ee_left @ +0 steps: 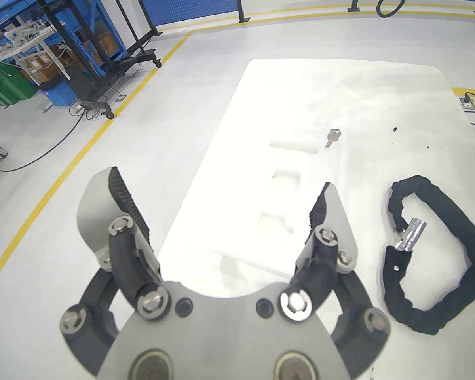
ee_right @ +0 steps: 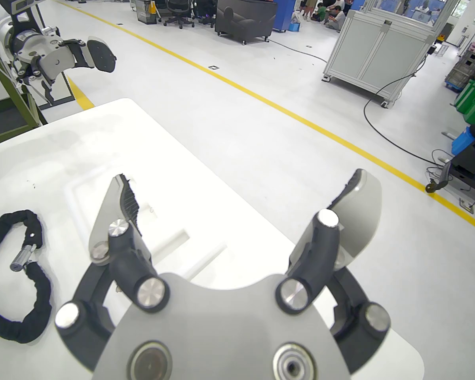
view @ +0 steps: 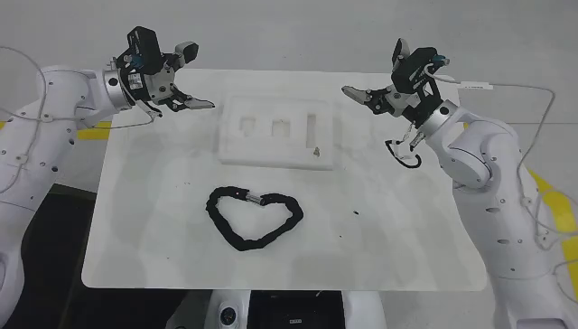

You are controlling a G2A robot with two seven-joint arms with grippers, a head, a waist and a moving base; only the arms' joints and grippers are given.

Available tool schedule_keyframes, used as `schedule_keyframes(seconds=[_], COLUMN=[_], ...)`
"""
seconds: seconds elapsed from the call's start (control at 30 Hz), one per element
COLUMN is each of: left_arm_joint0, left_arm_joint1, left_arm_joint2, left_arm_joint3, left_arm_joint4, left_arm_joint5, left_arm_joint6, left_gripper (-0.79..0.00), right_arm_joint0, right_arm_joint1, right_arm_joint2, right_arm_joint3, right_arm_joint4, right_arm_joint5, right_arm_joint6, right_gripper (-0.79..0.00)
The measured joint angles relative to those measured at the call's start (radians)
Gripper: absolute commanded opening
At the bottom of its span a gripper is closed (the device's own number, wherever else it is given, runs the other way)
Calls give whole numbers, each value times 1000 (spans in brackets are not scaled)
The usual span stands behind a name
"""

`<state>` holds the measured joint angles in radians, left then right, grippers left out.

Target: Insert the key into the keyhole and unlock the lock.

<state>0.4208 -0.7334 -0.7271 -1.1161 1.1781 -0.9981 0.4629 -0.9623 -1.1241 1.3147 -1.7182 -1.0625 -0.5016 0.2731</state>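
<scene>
A black sleeved chain lock (view: 254, 218) lies in a loop at the table's front middle, with its metal lock cylinder (ee_left: 409, 235) at the loop's far side. The small key (view: 317, 151) rests on the right end of the white foam tray (view: 237, 135) behind the chain, and is also seen as key (ee_left: 333, 137). My left gripper (ee_left: 221, 187) hangs open and holds nothing above the table's far left corner. Over the far right corner my right gripper (ee_right: 239, 183) is open too, nothing between its fingers. The chain (ee_right: 35, 290) lies well off to its side.
The white table (view: 379, 239) has bare surface on both sides of the chain and along the front edge. The foam tray has three shallow cavities (ee_left: 287, 177). A small black speck (view: 358, 211) lies right of the chain. A black cable loop (view: 404, 154) hangs by the right wrist.
</scene>
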Motion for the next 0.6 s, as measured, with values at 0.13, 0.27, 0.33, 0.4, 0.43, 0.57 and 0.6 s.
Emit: schedule_keyframes(seconds=[0.13, 0.27, 0.33, 0.4, 0.43, 0.57, 0.6], left_arm_joint0=[0, 0, 0, 0, 0, 0, 0], left_arm_joint1=[0, 0, 0, 0, 0, 0, 0], left_arm_joint2=[0, 0, 0, 0, 0, 0, 0], left_arm_joint3=[0, 0, 0, 0, 0, 0, 0], left_arm_joint4=[0, 0, 0, 0, 0, 0, 0], left_arm_joint5=[0, 0, 0, 0, 0, 0, 0], left_arm_joint6=[0, 0, 0, 0, 0, 0, 0], left_gripper=[0, -1, 0, 0, 0, 0, 0], right_arm_joint0=[0, 0, 0, 0, 0, -4, -9], right_arm_joint1=[0, 0, 0, 0, 0, 0, -1], right_arm_joint2=[0, 0, 0, 0, 0, -4, -9], right_arm_joint3=[0, 0, 0, 0, 0, 0, 1], right_arm_joint4=[0, 0, 0, 0, 0, 7, 19], right_arm_joint5=[0, 0, 0, 0, 0, -4, -12], right_arm_joint6=[0, 0, 0, 0, 0, -1, 1], right_gripper=[-1, -1, -1, -1, -1, 0, 0])
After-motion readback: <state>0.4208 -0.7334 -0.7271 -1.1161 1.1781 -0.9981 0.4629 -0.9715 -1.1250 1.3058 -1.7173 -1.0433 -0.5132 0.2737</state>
